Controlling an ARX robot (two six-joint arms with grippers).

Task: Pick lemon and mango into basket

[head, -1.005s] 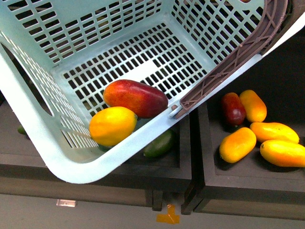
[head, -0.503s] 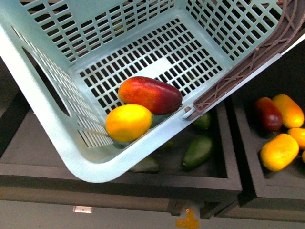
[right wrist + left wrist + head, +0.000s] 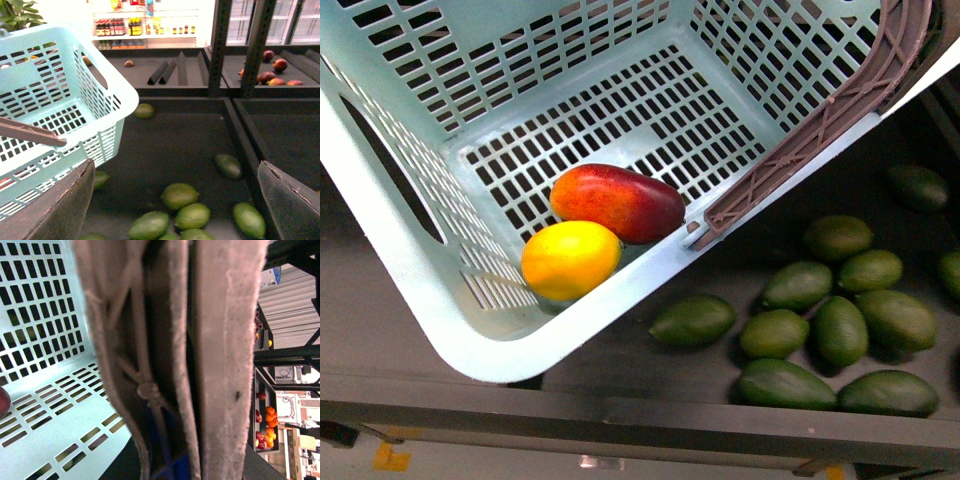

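Note:
The light blue-green basket (image 3: pixel 410 270) fills the upper left of the front view, tilted, with a brown handle (image 3: pixel 820 125) along its right rim. Inside, the yellow lemon (image 3: pixel 570 260) lies in the near corner, touching the red-orange mango (image 3: pixel 618 203) behind it. My left gripper (image 3: pixel 185 405) is shut on the basket's brown handle (image 3: pixel 150 390), which fills the left wrist view; the basket's slotted floor (image 3: pixel 45 355) shows beside it. My right gripper (image 3: pixel 175 200) is open over dark green fruits, with the basket (image 3: pixel 60 120) off to one side of it.
Several dark green oval fruits (image 3: pixel 840 330) lie in a dark shelf bin (image 3: pixel 620 420) below and right of the basket; they also show in the right wrist view (image 3: pixel 192 215). Black shelf posts (image 3: pixel 255 45) and more bins with red fruits (image 3: pixel 272 70) stand farther back.
The view has shifted: the bin of yellow-orange fruits has left the frame and the green-fruit bin now fills the lower right. Lemon and mango stay in the basket's corner.

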